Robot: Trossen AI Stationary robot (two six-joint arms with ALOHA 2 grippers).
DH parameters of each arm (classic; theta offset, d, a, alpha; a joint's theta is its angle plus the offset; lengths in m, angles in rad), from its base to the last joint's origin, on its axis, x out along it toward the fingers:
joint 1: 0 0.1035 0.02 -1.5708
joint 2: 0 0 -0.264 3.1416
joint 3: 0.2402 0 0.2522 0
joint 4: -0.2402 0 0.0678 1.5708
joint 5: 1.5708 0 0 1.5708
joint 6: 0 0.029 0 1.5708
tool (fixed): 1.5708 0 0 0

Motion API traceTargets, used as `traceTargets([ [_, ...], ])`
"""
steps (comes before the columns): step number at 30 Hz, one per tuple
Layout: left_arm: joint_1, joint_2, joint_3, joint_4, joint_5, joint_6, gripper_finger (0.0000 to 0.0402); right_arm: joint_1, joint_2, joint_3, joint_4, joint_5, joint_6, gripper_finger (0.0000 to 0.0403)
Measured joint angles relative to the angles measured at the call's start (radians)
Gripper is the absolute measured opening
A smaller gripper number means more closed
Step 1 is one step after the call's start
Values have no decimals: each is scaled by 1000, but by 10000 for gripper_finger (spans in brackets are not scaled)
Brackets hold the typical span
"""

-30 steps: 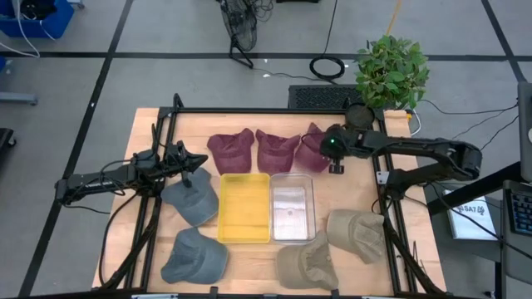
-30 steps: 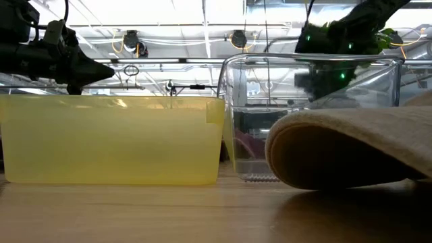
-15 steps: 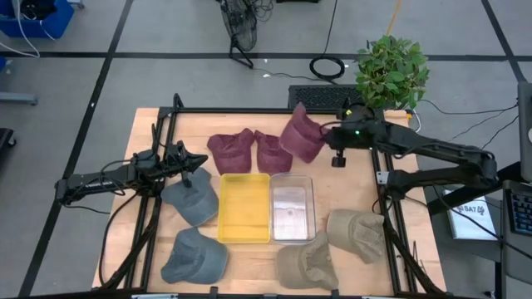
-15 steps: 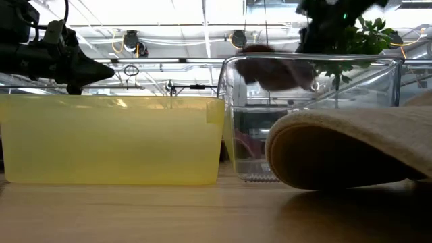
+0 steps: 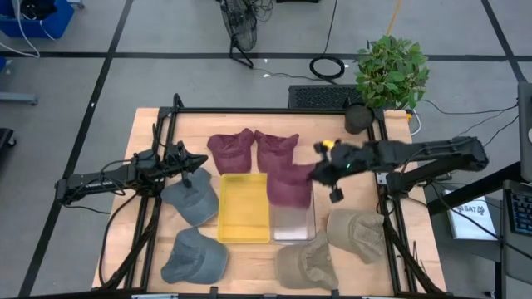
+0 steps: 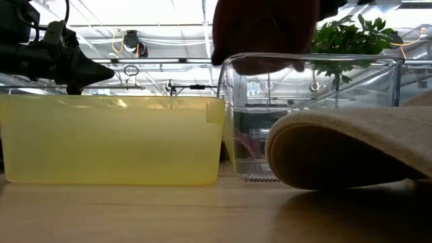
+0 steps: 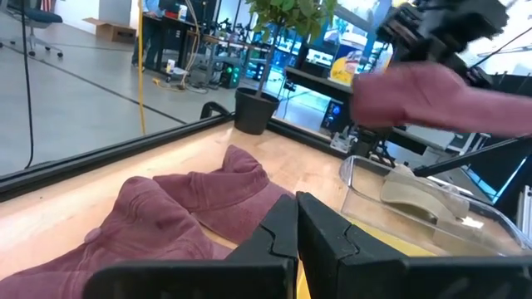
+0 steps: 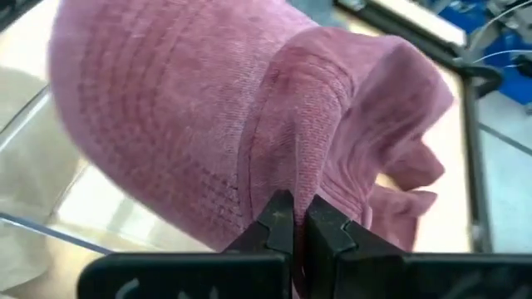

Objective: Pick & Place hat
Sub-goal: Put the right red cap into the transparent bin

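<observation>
My right gripper [image 5: 321, 172] is shut on a maroon hat [image 5: 289, 184], which hangs over the far end of the clear bin [image 5: 293, 223]. In the low view the hat [image 6: 263, 30] shows above the bin's rim [image 6: 310, 59]. Two more maroon hats [image 5: 231, 149] [image 5: 277, 148] lie flat on the table behind the bins. My left gripper [image 5: 204, 159] is shut and waits above the table's left side, over a grey hat [image 5: 191, 199]. My right gripper pinches a raised fold of the maroon hat's cloth [image 8: 287, 166] between its two fingers [image 8: 278, 214]. It comes in slanting from the table's right. The hat is lifted clear and spreads out beyond the fingertips toward the yellow bin; how many layers are pinched, I cannot tell.
A yellow bin [image 5: 243, 208] stands beside the clear bin at the table's middle. A second grey hat [image 5: 194, 256] lies near left; two tan hats [image 5: 357, 232] [image 5: 306, 266] lie near right. A potted plant [image 5: 391, 71] stands on the table at the far right corner. A black frame [image 5: 274, 110] borders the table.
My right gripper has lifted the rightmost maroon hat off the table at the far side, then carried it toward the near edge and slightly left. The hat now hangs over the clear bin, clear of the table. The other two maroon hats stayed where they were.
</observation>
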Motion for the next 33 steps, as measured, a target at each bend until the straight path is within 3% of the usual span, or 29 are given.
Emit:
traceTargets([
  [5, 0, 0, 0, 1, 6, -36, 10, 166, 94, 0, 20, 48, 13, 0],
  [10, 0, 0, 0, 1, 7, -82, 10, 270, 184, 0, -20, 190, 20, 0],
  [21, 0, 0, 0, 1, 8, -108, 10, 296, 292, 0, -46, 242, 58, 0],
  [33, 0, 0, 0, 1, 7, -104, 10, 297, 221, -1, -15, 341, 78, 0],
])
